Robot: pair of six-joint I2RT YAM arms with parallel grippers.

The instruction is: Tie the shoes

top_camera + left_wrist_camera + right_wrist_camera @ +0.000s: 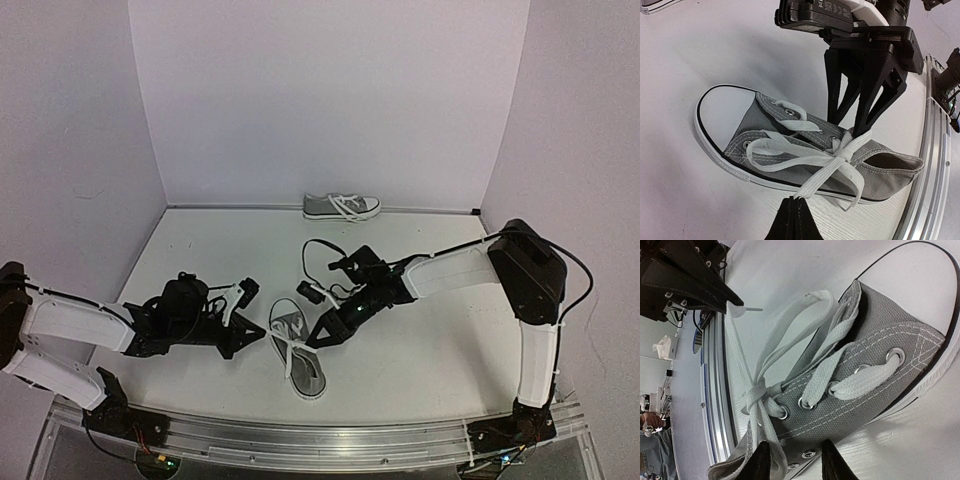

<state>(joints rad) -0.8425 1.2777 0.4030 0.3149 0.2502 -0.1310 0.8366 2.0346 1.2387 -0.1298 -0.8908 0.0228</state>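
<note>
A small grey canvas sneaker with a white toe cap point(297, 352) lies on the white surface point(430, 345), its white lace point(815, 160) loosely knotted. Beside this sneaker, the left end effector point(793, 202) is pinched closed on a lace strand drawn out from the knot. The right end effector point(796, 447) stands over the sneaker's collar, jaws partly apart. A matching grey sneaker point(342, 207) sits well beyond the toe, against the back wall point(330, 100).

I log a plain white back wall point(330, 100) at twelve o'clock, a matching left wall point(70, 150) at nine and right wall point(580, 130) at three. Below them: white table point(430, 350), evenly lit; aluminium rail point(320, 436) along its six o'clock edge.
</note>
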